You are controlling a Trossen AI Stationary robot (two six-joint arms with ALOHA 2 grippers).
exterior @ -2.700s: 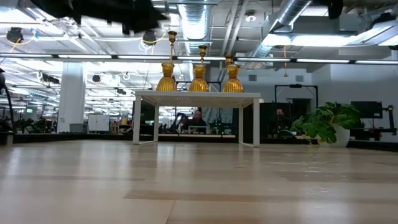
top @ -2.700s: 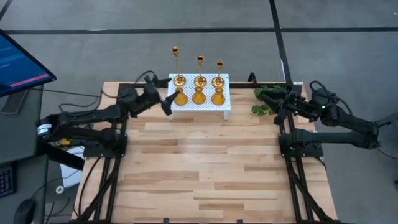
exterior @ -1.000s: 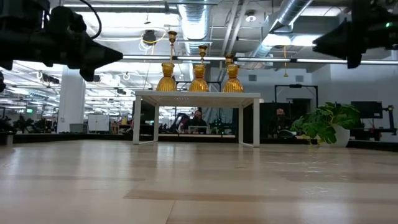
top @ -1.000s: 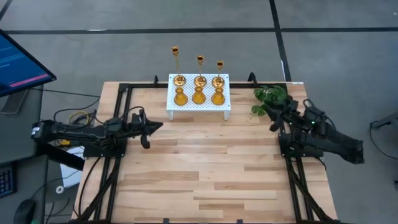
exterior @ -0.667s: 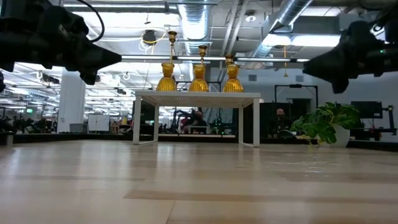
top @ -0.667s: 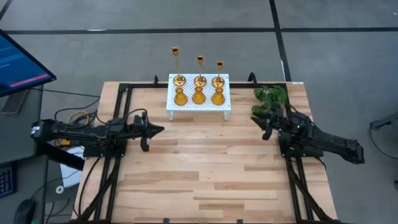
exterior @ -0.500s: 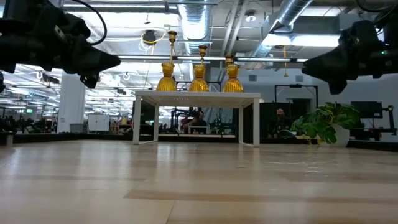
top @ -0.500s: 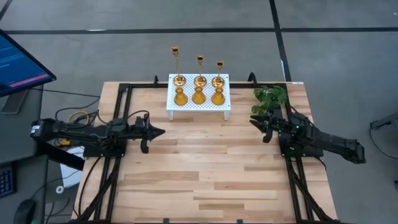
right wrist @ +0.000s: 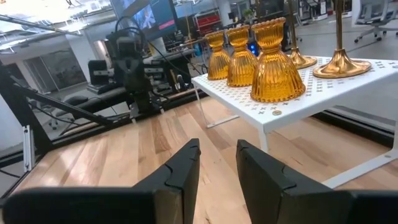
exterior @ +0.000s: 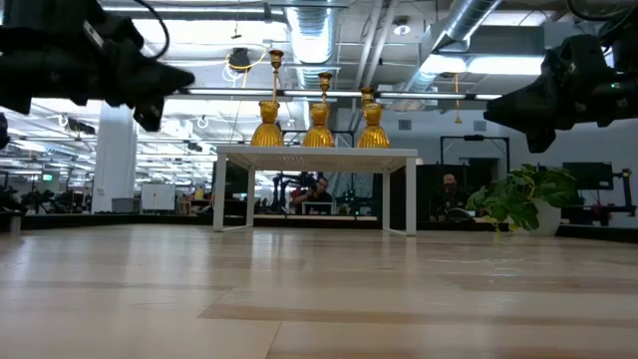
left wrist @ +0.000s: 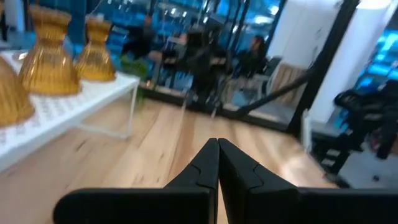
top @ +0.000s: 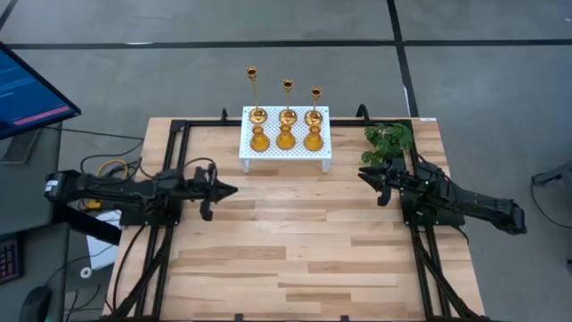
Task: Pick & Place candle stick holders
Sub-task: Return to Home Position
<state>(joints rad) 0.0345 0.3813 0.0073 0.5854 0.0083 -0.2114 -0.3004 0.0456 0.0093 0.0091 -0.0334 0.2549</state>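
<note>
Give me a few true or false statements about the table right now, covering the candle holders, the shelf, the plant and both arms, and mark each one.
1. All six candle holders stand on the white shelf. True.
2. The left tool grips a candle holder. False: it is shut on nothing, above the left side of the table.
3. The right tool is open, with nothing between its fingers. True.
4. The plant stands on the shelf. False: it stands on the table, to the right of the shelf, close to the right arm.
</note>
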